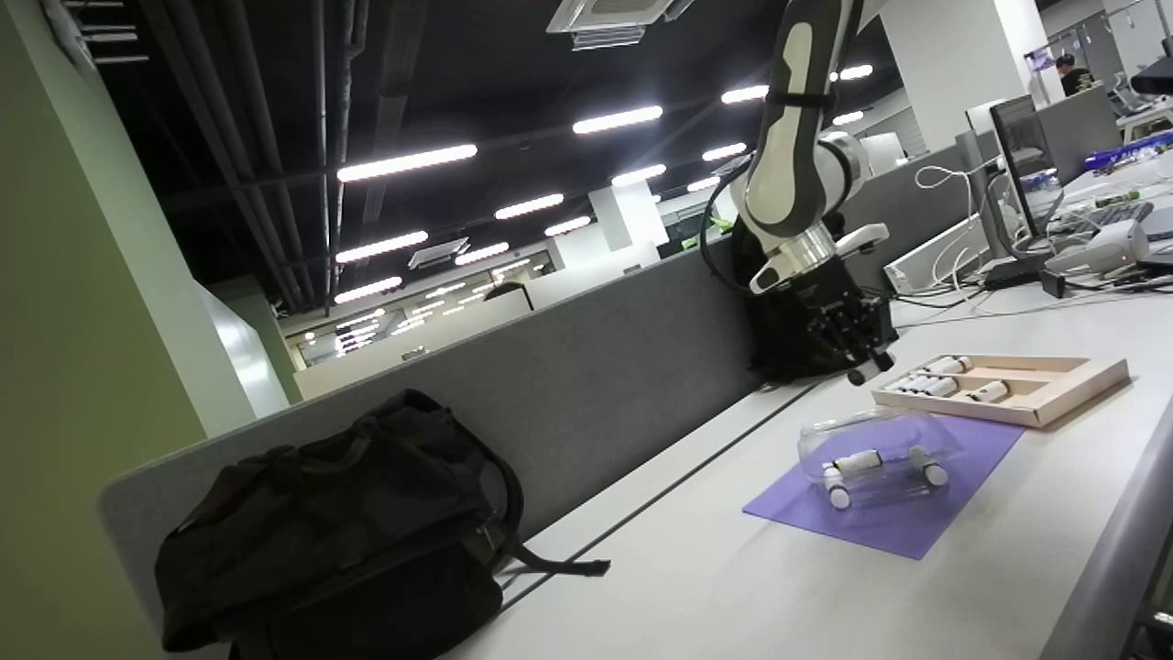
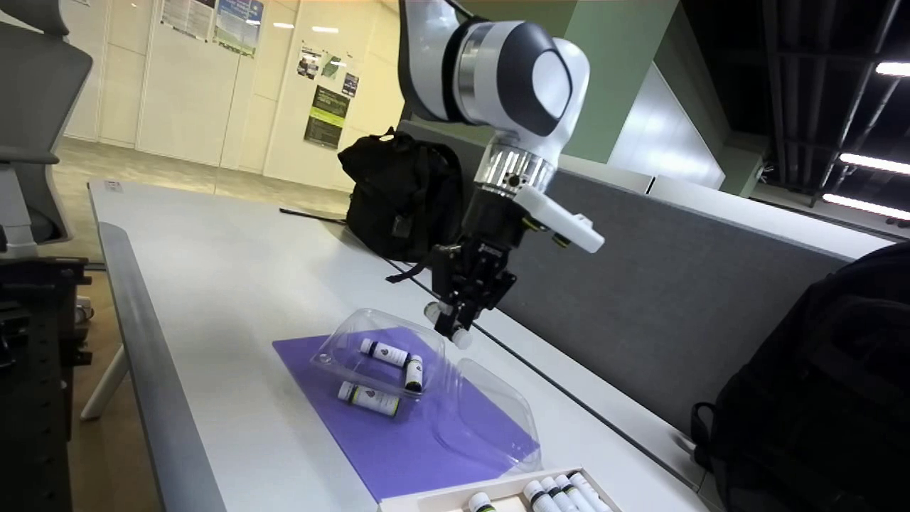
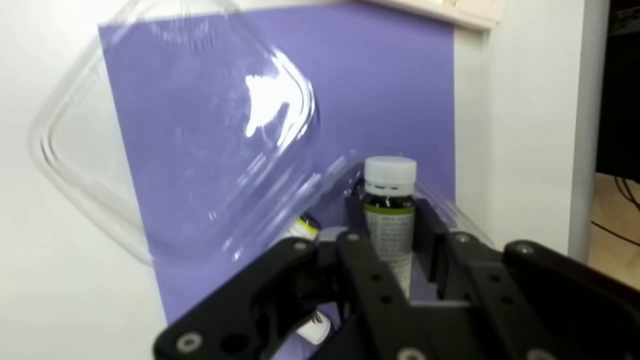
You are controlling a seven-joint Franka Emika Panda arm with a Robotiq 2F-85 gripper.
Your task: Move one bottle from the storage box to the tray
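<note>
- Gripping a bottle point(image 3: 392, 230) in the claw point(image 3: 391, 212) here, clamped on both flanks of the label, with the cap out past the pads point(image 3: 427, 220) toward the top of the wrist view!
- Up in the air, just off the upper right of the box point(image 2: 327, 364) in an exterior view; out of storage, by the look of it, and not yet delivered.
- Looking now for the tray point(image 1: 1081, 394): low and to the right of the claw in an exterior view, up at the top edge, right of centre, in the wrist view.
- Pointing cap-first up the wrist frame, so roughly tray-ward along the long axis; aslant in both exterior views.
- Probably due for a carry past the see-through lid point(image 2: 490, 412), lying between box and tray.
- Worth minding the bottles point(image 1: 990, 392) in that tray; perhaps easily knocked, if approached askew.
</note>
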